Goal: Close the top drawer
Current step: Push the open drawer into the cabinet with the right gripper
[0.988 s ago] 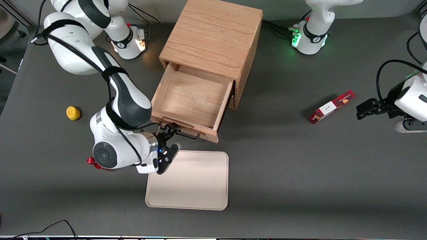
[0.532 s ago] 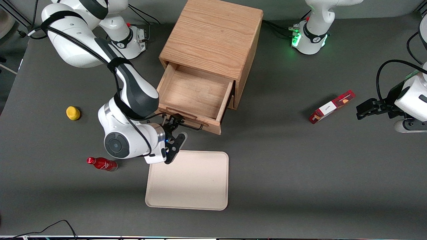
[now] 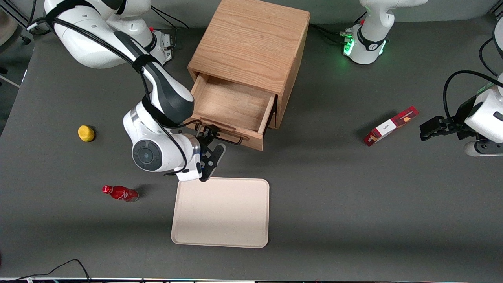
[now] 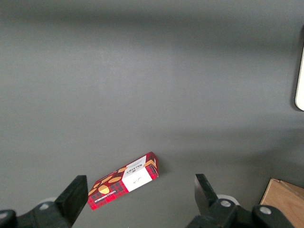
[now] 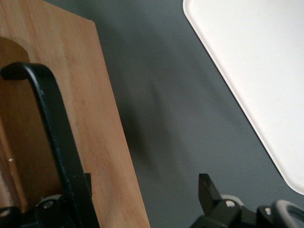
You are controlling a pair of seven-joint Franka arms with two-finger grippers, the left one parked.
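Fingers spread wide, our right gripper (image 3: 212,142) presses at the black wire handle (image 5: 54,137) of the half-open light oak top drawer (image 3: 231,108), near the cream tray (image 3: 222,212).

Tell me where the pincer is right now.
In the front view, the pincer is at the top drawer's black handle, above the table between drawer front and tray.

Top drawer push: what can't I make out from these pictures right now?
- Contact between the gripper and the black wire handle: front view, the wrist and fingers crowd it.
- Lower drawer: hidden under the top drawer in the front view.
- Handle's full span: cut off by the frame edge in the right wrist view.
- Label on the red bottle: too small.
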